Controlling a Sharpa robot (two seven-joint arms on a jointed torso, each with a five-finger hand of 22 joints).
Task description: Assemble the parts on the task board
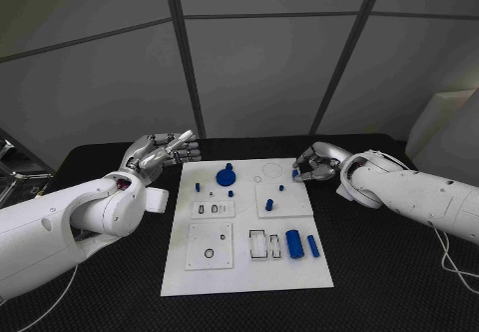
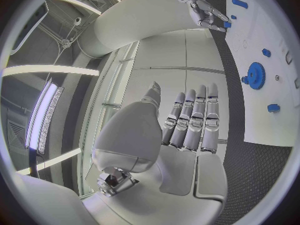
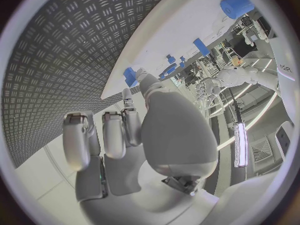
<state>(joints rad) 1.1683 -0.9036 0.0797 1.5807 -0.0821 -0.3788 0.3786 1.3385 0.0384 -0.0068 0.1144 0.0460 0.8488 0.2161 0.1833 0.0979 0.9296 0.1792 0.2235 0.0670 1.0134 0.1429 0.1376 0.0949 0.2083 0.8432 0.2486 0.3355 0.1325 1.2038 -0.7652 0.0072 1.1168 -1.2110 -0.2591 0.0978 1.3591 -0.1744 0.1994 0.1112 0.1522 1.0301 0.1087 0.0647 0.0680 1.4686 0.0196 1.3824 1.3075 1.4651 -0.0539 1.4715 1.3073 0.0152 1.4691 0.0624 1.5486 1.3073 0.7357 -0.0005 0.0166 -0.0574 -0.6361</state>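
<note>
Pinching a small blue part (image 1: 296, 172) at the task board (image 1: 250, 277) far edge with right hand (image 1: 318, 164), left hand (image 1: 160, 153) wide and empty beside the board: shallow grip, may slip.

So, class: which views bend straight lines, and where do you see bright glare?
Head view: even, dim light, the task board edges straight. Left wrist view: fisheye curves the board edge and wall lines; ceiling strip lights glare beside the left hand. Right wrist view: table pattern bows round the right hand; one lamp glares.
</note>
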